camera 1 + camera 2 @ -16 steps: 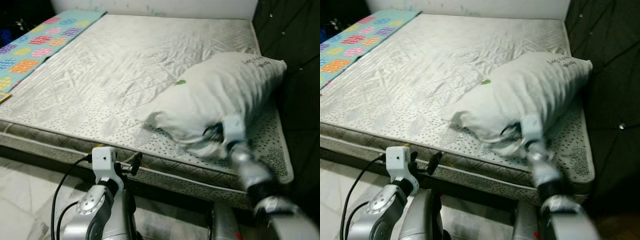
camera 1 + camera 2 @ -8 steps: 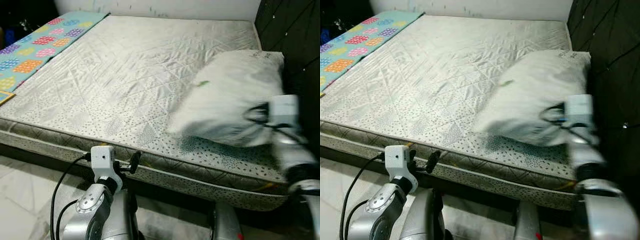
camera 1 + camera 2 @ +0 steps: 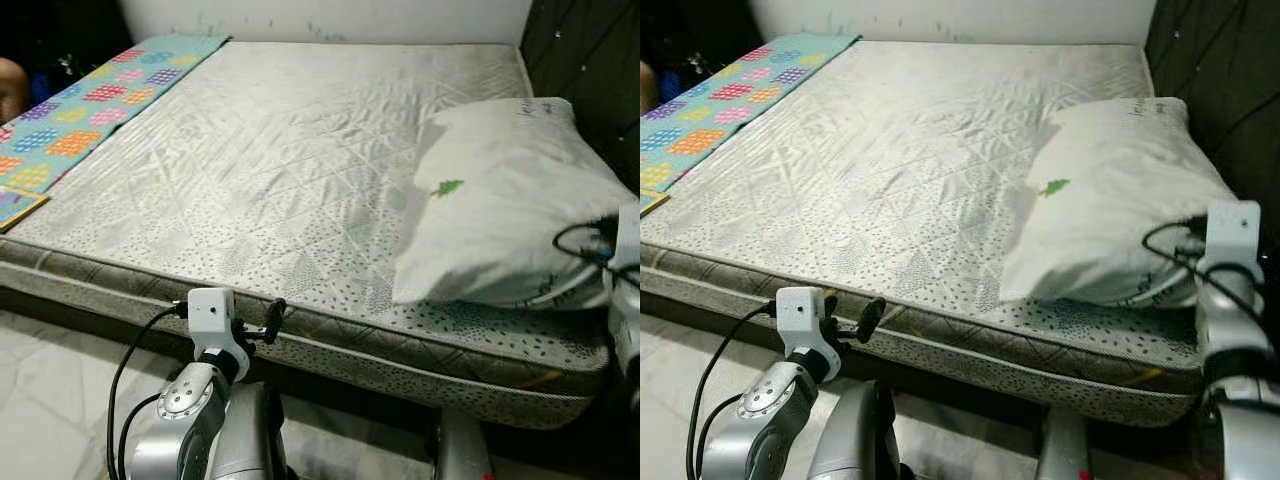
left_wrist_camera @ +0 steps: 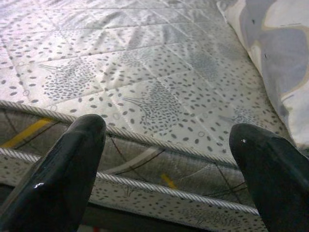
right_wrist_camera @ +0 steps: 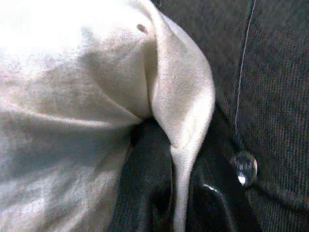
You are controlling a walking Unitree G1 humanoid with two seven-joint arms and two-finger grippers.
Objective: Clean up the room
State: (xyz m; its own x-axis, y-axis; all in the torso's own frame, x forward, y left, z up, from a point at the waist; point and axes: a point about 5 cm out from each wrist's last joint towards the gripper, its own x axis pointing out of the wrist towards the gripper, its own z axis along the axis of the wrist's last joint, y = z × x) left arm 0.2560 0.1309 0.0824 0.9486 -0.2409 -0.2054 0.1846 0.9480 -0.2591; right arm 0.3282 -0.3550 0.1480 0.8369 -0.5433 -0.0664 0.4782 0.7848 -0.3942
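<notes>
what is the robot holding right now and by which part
The right end effector pinches the white pillow by a fold of fabric at its near corner, beside the dark headboard. The left end effector is open, holding nothing.

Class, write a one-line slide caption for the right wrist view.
Right gripper pinches a corner of the plump white fabric pillow beside the dark button-tufted headboard.

Broad bare mattress [image 3: 270, 150] offers open passage — pillow [image 3: 505, 210] and dark tufted headboard [image 3: 1210, 70] crowd the right side.

Left end effector [image 4: 166, 159] agape; right end effector [image 5: 181, 193] pinched.
</notes>
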